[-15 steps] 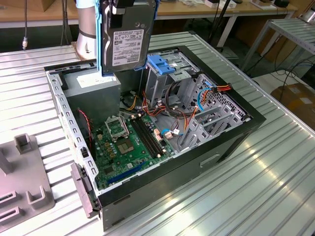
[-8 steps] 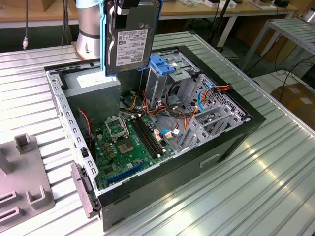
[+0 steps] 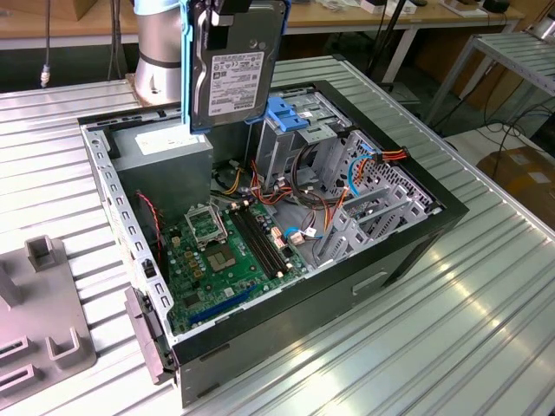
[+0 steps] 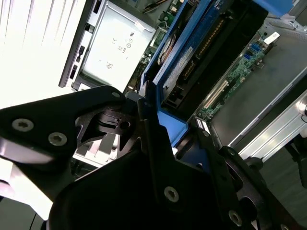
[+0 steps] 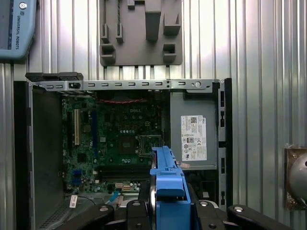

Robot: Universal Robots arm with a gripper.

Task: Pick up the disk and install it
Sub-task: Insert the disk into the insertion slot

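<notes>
The disk (image 3: 228, 74), a grey hard drive with a white label and blue side rails, hangs upright above the back of the open computer case (image 3: 408, 251). My gripper (image 3: 227, 12) is shut on its upper edge. It hovers over the grey power supply (image 3: 165, 160), to the exterior view's left of the drive cage (image 3: 290, 147) with its blue bracket (image 3: 293, 114). In both wrist views the black fingers (image 4: 151, 139) clamp the disk's blue rail (image 4: 171, 125), seen edge-on (image 5: 167, 184) over the motherboard (image 5: 120, 139).
Cables (image 3: 347, 186) run beside the drive cage inside the case. A grey fixture block (image 3: 43, 325) lies on the ribbed metal table (image 3: 451, 338) at the exterior view's left. The arm's base (image 3: 160, 52) stands behind the case.
</notes>
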